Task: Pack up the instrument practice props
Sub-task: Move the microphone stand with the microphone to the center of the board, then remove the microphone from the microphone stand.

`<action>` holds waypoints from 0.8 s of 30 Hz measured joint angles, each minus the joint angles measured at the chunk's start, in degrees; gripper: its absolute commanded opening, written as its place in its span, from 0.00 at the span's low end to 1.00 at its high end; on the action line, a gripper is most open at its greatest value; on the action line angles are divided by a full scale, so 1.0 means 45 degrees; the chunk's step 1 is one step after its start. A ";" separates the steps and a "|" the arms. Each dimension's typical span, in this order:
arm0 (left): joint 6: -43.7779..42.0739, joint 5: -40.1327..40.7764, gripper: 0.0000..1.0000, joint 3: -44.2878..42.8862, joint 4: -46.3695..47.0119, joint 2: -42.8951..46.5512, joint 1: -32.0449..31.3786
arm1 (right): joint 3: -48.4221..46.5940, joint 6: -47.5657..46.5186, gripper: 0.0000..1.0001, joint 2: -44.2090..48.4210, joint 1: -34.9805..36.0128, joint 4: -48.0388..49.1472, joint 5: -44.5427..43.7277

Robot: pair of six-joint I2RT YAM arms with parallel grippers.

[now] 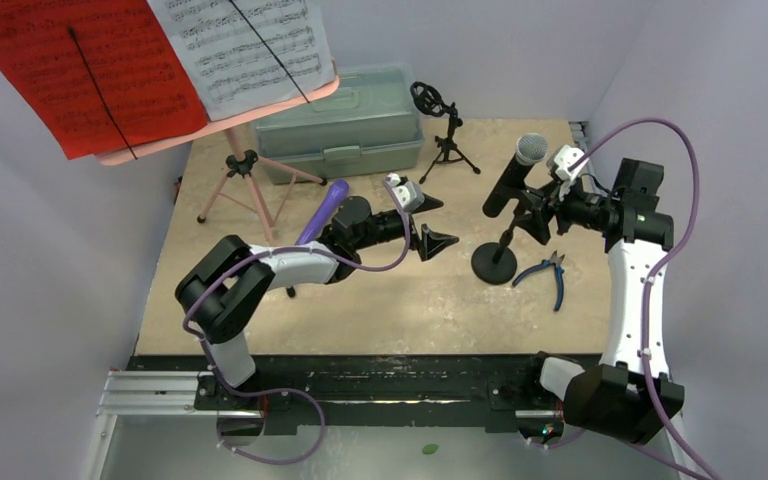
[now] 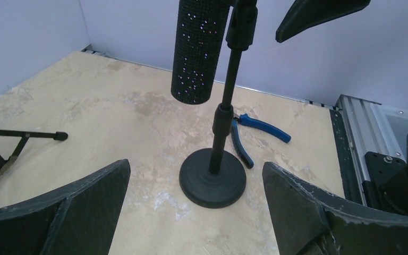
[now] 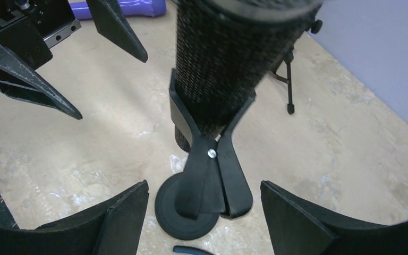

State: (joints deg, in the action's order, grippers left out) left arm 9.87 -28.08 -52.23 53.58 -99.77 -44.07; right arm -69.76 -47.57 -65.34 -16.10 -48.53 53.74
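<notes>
The black silver-headed microphone (image 1: 513,178) sits tilted in a black clip (image 3: 212,175) on a round-based stand (image 1: 493,263). My right gripper (image 1: 532,212) is open on either side of the clip's handles (image 3: 204,183), with a gap on both sides. My left gripper (image 1: 436,222) is open and empty, facing the stand (image 2: 195,163) from the left. The purple tube (image 1: 325,205) lies partly under the left arm. The pink tripod (image 1: 245,175) at the back left holds red (image 1: 90,70) and white (image 1: 250,45) sheet-music pages. A small black mic mount (image 1: 447,135) stands behind.
A grey-green plastic case (image 1: 345,125) stands shut at the back. Blue-handled pliers (image 1: 550,275) lie just right of the stand's base. Walls close in the table on the left, back and right.
</notes>
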 measured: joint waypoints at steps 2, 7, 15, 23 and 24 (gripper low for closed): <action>-0.0073 -0.0107 0.94 -0.0466 0.0092 -0.0398 -0.0024 | 0.0015 -0.0019 0.83 0.0039 -0.0452 -0.0058 0.0107; -0.0461 -0.0481 0.94 -0.1433 0.0345 -0.1355 -0.0068 | 0.0325 -0.0165 0.90 0.0039 -0.1132 -0.0262 0.0393; -0.1404 -0.1345 0.91 -0.3546 0.0447 -0.3079 -0.0068 | 0.1807 -0.1185 0.91 0.0136 -0.1525 -0.0743 0.1059; -0.1273 -0.2079 0.85 -0.5192 0.0772 -0.4337 -0.0102 | 0.3259 -0.1846 0.91 0.0593 -0.1797 -0.0024 0.2025; -0.1185 -0.2127 0.85 -0.5285 0.0865 -0.4439 -0.0112 | 0.3536 -0.1841 0.91 0.0767 -0.1802 0.0248 0.2127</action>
State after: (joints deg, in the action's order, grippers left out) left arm 4.54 -37.65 -76.01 57.47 -119.74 -44.58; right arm -53.84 -55.86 -61.89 -24.21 -47.42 63.31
